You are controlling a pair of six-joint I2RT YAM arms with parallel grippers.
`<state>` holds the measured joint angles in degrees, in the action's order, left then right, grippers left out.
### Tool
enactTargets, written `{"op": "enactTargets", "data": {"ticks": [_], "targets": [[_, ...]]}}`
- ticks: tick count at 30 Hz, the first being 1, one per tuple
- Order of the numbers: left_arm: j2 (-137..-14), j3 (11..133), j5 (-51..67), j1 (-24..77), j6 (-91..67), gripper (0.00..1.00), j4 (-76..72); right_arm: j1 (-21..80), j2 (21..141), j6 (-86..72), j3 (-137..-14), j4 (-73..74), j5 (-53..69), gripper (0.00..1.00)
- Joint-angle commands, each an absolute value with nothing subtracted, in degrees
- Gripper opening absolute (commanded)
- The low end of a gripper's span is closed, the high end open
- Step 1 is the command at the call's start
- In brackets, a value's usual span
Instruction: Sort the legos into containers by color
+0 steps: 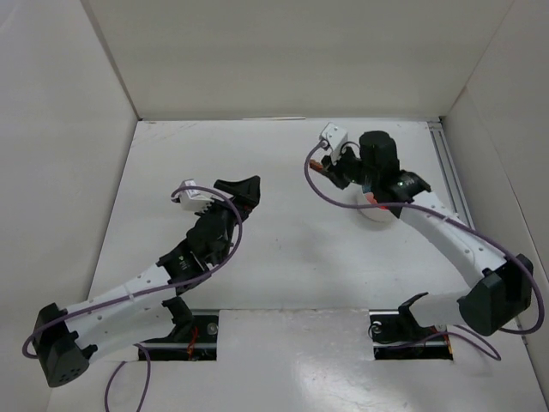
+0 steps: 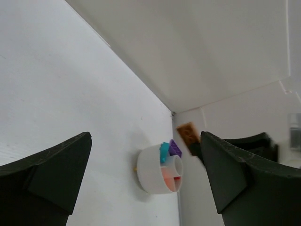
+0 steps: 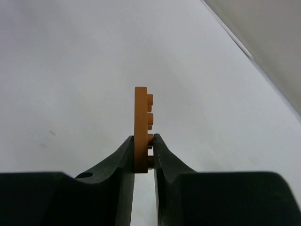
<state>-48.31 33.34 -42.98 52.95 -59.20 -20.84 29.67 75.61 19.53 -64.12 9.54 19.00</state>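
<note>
My right gripper (image 3: pixel 143 141) is shut on a flat brown brick (image 3: pixel 140 125), held on edge and sticking up past the fingertips, above the bare table. In the top view that gripper (image 1: pixel 322 168) is just left of the white bowl (image 1: pixel 371 218), which the right arm partly covers. In the left wrist view the bowl (image 2: pixel 153 172) has inner dividers and holds a teal brick (image 2: pixel 164 152), a purple brick (image 2: pixel 175 148) and red and orange pieces (image 2: pixel 171 181). The brown brick (image 2: pixel 187 133) hangs on the near side of it. My left gripper (image 2: pixel 146 137) is open and empty, well short of the bowl.
White walls close the table at the back and both sides, with a metal rail (image 1: pixel 448 167) along the right edge. A tiny yellowish bit (image 2: pixel 135 168) lies against the bowl's outer wall. The left gripper (image 1: pixel 241 191) is near the table's middle left.
</note>
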Motion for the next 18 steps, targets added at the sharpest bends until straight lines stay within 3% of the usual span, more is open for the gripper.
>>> {"op": "enactTargets", "data": {"ticks": [1, 3, 6, 9, 18], "targets": [[-45.9, 34.2, -43.3, 51.2, -52.4, 0.99, -12.4, 28.4, 76.4, 35.4, -79.1, 43.2, -1.8, 0.0], [-46.5, 35.8, -43.9, 49.1, -51.1, 0.99, -7.1, 28.4, 77.8, 35.4, -83.2, 51.6, -16.5, 0.0], [-49.7, 37.8, -41.9, 45.5, -51.1, 0.99, 1.0, 25.9, 79.1, 34.1, -87.3, 59.5, -24.9, 0.0], [-51.6, 38.9, -34.2, 38.1, -49.1, 0.99, 3.3, 24.0, 83.6, 35.7, -90.2, 66.9, -30.5, 0.0], [-51.6, 35.9, -29.2, 35.3, -46.5, 0.99, -2.3, 22.2, 93.2, 38.8, -92.8, 70.8, -33.8, 0.0]]}}
